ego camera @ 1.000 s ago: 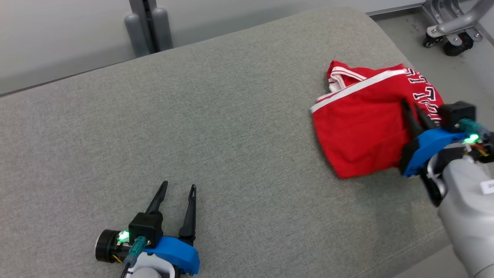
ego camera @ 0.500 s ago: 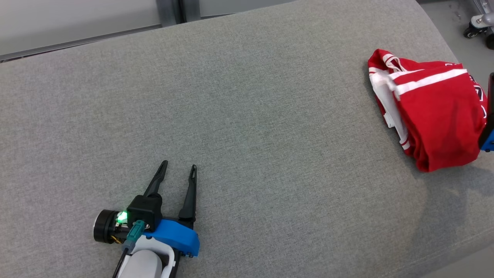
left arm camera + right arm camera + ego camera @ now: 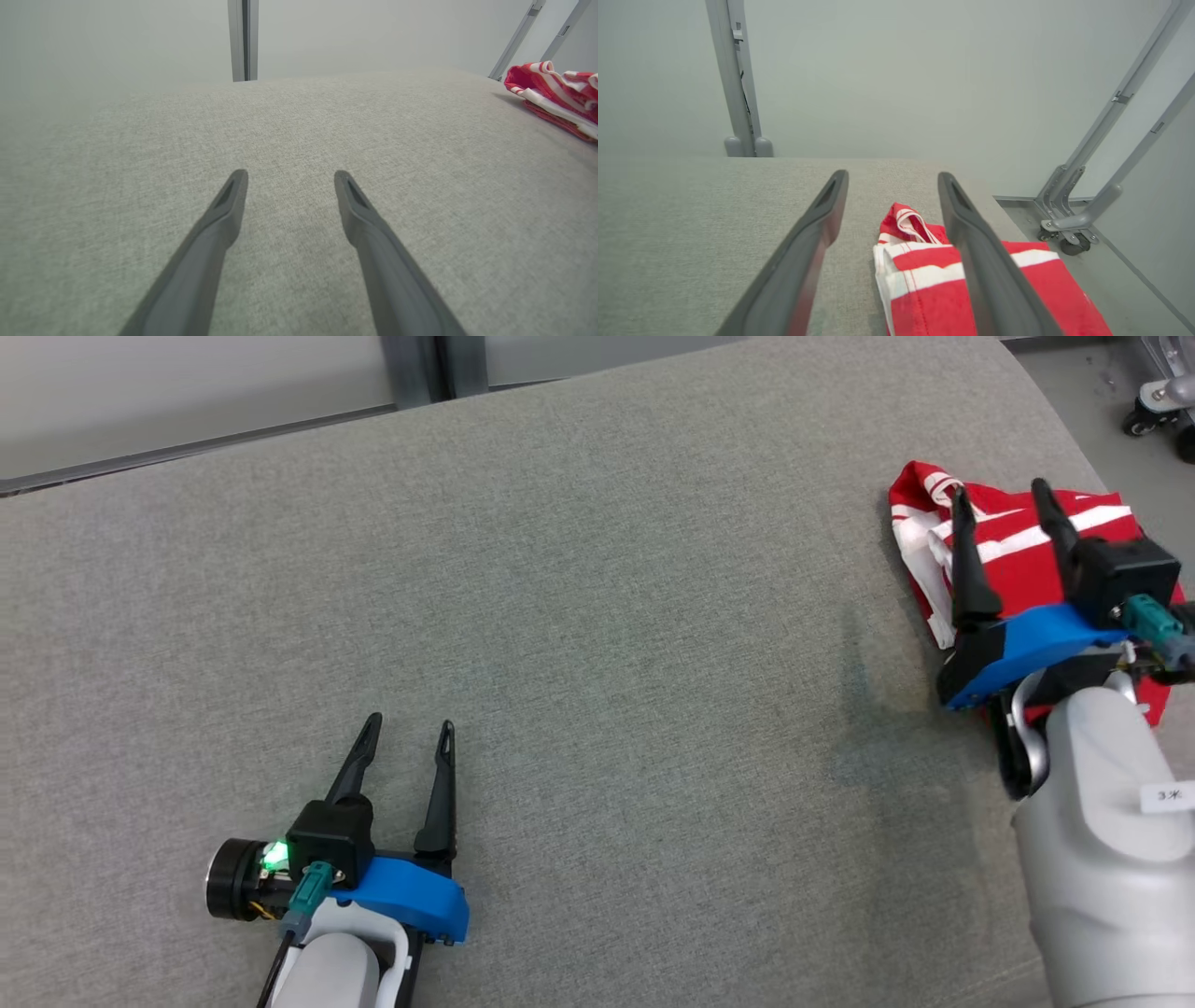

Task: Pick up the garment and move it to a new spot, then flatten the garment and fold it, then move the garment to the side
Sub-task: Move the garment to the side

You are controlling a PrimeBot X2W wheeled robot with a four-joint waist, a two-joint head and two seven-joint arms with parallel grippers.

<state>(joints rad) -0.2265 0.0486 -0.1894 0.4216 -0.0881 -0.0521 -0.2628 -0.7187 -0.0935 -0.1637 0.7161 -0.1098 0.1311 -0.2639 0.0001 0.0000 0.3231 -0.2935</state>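
The garment (image 3: 1018, 555) is red with white stripes and lies folded in a small bundle at the right end of the grey padded table (image 3: 597, 616). It also appears at the far right of the left wrist view as the garment (image 3: 558, 95), and low in the right wrist view as the garment (image 3: 943, 284). My right gripper (image 3: 1000, 497) hovers over the bundle, open, with nothing between its fingers (image 3: 817, 233). My left gripper (image 3: 409, 728) is open and empty above the table's near left part, far from the cloth.
The table's right edge lies just past the garment, with grey floor and a wheeled metal frame (image 3: 1069, 233) beyond it. A grey post (image 3: 738, 93) stands behind the table against the pale wall.
My right gripper has opened and let go of the garment, which now lies on the table nearer its right end. The head camera has shifted. The left gripper is still open but has moved a little to the left.
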